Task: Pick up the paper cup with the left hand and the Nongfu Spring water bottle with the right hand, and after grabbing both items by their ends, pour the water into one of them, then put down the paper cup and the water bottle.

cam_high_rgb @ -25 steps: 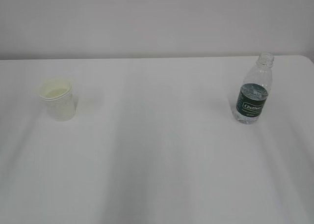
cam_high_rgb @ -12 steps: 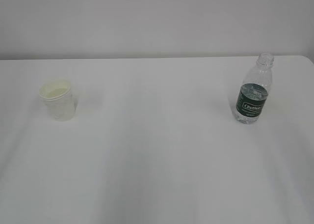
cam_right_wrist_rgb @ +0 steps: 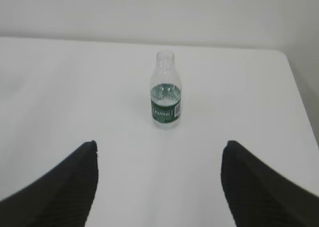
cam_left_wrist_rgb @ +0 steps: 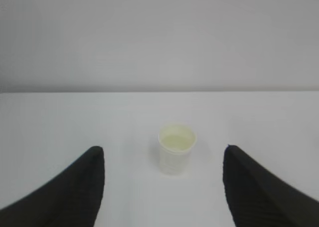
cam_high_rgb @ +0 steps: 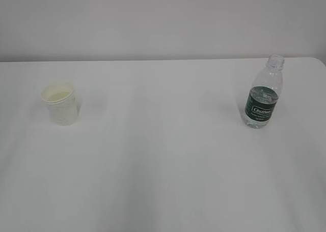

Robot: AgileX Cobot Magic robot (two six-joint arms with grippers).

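Two black grippers stand spread and empty: the left gripper point(cam_left_wrist_rgb: 163, 160) faces the small white tapered paper cup point(cam_high_rgb: 61, 104), the right gripper point(cam_right_wrist_rgb: 159, 155) the clear ribbed green-labelled plastic bottle point(cam_high_rgb: 263, 95). Both items stand upright, well apart, on the white tabletop point(cam_high_rgb: 163, 155).

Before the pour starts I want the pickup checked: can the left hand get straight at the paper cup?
Probably yes. In the left wrist view the paper cup stands upright on the table, ahead of the open left hand and centred between its fingers, with nothing lying between them.
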